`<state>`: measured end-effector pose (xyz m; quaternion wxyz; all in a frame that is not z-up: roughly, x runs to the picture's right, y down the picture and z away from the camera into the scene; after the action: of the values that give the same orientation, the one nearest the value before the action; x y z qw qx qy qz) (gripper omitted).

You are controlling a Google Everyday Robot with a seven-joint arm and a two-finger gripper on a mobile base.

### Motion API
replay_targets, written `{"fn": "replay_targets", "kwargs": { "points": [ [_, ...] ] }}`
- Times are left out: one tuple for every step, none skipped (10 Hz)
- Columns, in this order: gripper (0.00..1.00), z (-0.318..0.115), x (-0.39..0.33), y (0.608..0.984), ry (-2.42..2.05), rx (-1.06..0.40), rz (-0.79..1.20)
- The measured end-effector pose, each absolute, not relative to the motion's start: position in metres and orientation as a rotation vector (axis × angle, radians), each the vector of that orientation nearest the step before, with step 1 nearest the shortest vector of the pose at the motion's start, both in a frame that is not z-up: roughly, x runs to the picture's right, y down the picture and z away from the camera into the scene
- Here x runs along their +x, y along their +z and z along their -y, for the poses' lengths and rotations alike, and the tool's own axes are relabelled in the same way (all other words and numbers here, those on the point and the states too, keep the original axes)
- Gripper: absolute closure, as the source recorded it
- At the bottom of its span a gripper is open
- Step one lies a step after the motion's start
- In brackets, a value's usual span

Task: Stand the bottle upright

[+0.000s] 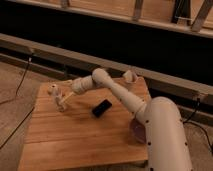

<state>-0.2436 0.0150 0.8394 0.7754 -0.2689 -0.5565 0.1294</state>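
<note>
You see the clear bottle, pale cap up, standing near the table's 9 o'clock edge, gripper just beside it.

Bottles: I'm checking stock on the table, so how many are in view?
1. The clear bottle is near the wooden table's far left corner, at the gripper. The arm might hide others.
</note>
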Motion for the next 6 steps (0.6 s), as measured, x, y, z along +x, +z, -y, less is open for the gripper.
{"fn": "replay_targets", "kwargs": {
  "points": [
    [0.20,-0.008,-0.238,0.834,0.280,-0.571,1.199],
    [0.20,0.002,-0.229,0.824,0.276,-0.556,1.188],
    [0.20,0.008,-0.225,0.815,0.272,-0.549,1.183],
    [0.20,0.015,-0.220,0.804,0.272,-0.543,1.178],
    [0.20,0.019,-0.216,0.799,0.276,-0.537,1.175],
    [0.20,0.019,-0.216,0.799,0.275,-0.537,1.175]
  ]
}}
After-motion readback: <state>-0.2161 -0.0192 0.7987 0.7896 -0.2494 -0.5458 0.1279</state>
